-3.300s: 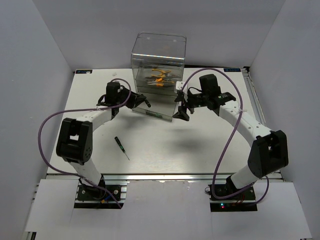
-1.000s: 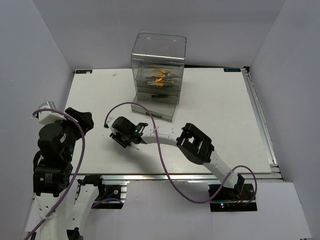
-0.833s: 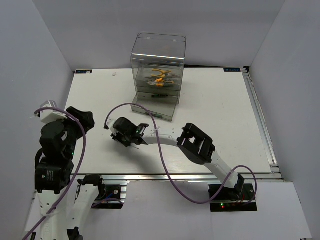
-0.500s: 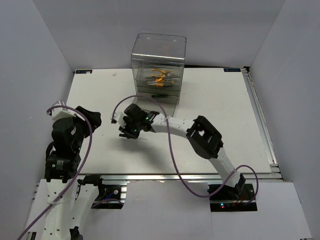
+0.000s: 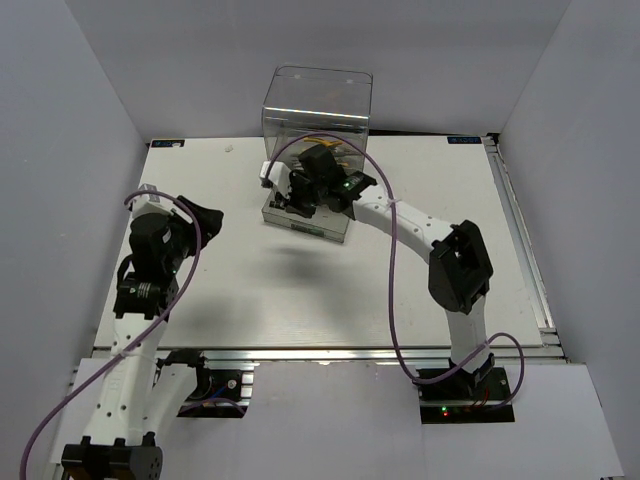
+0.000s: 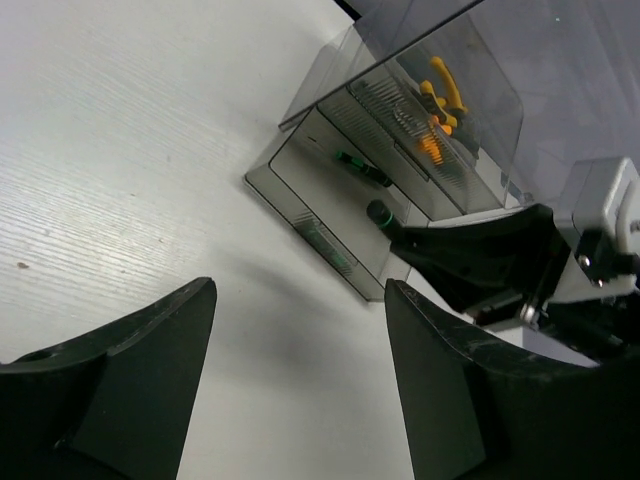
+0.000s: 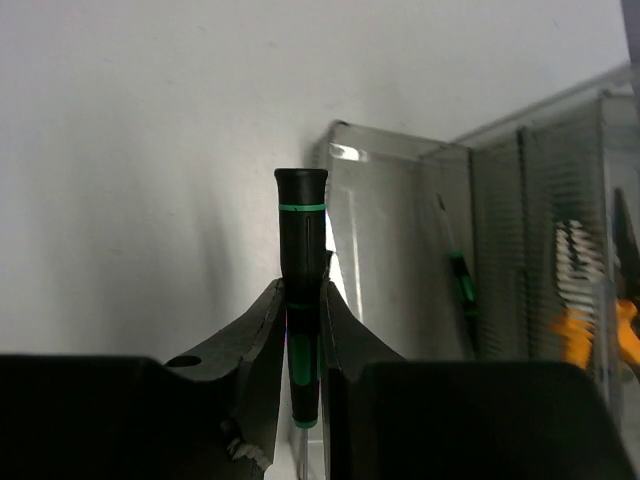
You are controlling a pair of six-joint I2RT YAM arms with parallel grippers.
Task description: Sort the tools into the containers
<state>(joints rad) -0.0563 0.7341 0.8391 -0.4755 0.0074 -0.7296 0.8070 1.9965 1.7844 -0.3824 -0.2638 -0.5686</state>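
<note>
My right gripper (image 7: 302, 310) is shut on a black-green screwdriver (image 7: 302, 235), whose handle end sticks out past the fingers. In the top view the right gripper (image 5: 297, 197) hangs over the pulled-out bottom drawer (image 5: 322, 232) of the clear smoky box (image 5: 318, 110). Another screwdriver (image 7: 458, 272) lies in that open drawer (image 7: 385, 210). Orange-handled pliers (image 7: 578, 322) sit in a drawer higher up. My left gripper (image 5: 205, 218) is open over the left side of the table, apart from the box. The left wrist view shows the held screwdriver (image 6: 380, 212) above the drawer (image 6: 318, 205).
The box stands at the back middle of the white table (image 5: 420, 280). The right arm's purple cable (image 5: 390, 270) loops over the table's middle. Grey walls close in the left, back and right sides.
The right gripper closed on the screwdriver near the table's front left, then lifted and carried it back to the open drawer. The left arm swung away from the box over the table's left side.
</note>
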